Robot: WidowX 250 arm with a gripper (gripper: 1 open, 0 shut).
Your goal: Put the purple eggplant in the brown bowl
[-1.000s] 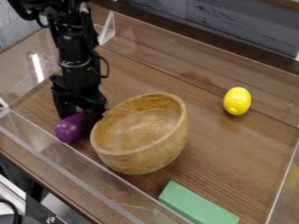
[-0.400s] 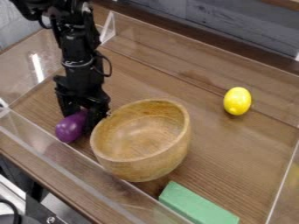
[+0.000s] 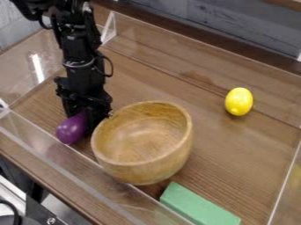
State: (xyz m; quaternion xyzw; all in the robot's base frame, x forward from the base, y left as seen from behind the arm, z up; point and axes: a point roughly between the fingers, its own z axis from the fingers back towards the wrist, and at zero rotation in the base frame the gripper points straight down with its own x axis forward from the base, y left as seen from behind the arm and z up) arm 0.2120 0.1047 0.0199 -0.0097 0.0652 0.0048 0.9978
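The purple eggplant (image 3: 69, 131) lies on the wooden table at the left, close beside the left rim of the brown bowl (image 3: 182, 132). My black gripper (image 3: 80, 113) points straight down onto the eggplant's upper end, and its fingers are drawn in around that end. The eggplant still rests on the table, with its rounded lower part showing below the fingers. The bowl stands upright with nothing in it.
A yellow lemon (image 3: 238, 101) sits at the right. A green rectangular block (image 3: 200, 206) lies in front of the bowl near the front edge. Clear plastic walls (image 3: 35, 141) ring the work area, with one close to the eggplant's left.
The fingers have drawn in on the eggplant's upper end. The bowl has shifted slightly toward the front. The arm has stayed in place.
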